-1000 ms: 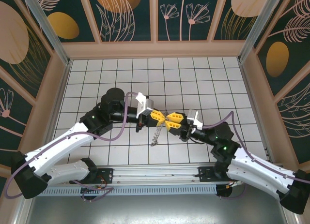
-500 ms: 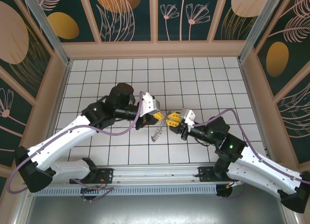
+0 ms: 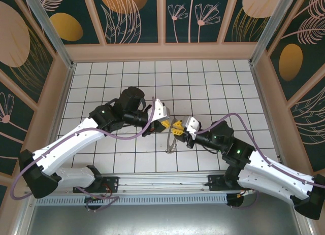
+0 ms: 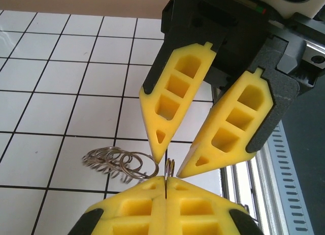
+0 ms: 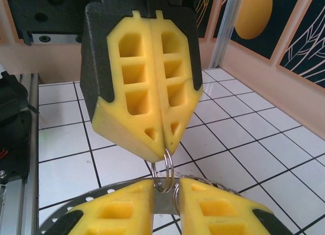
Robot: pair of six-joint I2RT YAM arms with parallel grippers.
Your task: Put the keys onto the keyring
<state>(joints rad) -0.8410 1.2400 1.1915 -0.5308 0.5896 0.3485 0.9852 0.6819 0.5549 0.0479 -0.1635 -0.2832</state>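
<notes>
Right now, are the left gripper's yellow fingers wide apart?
No, the left gripper has its yellow fingers pressed together, pinching a small ring.

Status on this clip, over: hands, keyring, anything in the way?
Left hand shut on small ring. Right hand barely parted around it, grip unclear. Keyring hangs under both hands. Hands tip to tip, tight quarters.
</notes>
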